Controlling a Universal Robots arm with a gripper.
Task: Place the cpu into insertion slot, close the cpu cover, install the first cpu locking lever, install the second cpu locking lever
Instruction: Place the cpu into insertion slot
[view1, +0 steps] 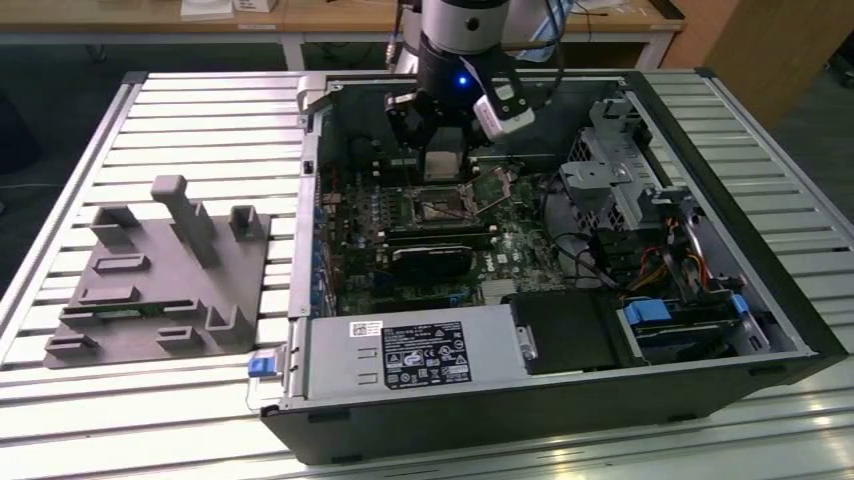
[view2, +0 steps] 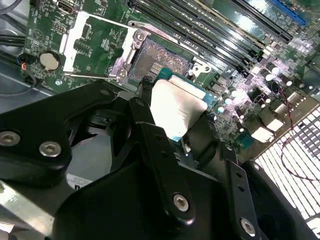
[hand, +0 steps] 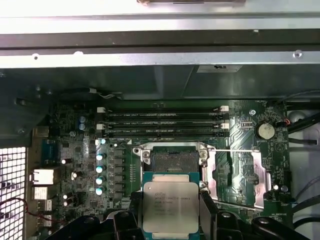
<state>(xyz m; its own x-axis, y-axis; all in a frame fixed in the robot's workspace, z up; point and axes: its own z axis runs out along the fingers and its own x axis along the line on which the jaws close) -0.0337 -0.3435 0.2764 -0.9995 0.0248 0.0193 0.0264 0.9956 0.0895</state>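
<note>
One claw (hand: 170, 220) grips the cpu (hand: 170, 202) by two opposite edges, held above the bare insertion slot (hand: 175, 161); the cpu cover (hand: 256, 172) lies flipped open just beside it

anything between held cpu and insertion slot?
Nothing. In the first wrist view the gap from cpu to insertion slot is bare; cpu cover lies open beside it.

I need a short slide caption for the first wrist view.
Gripper holds the cpu near the empty socket, with the cover flipped open beside it.
</note>
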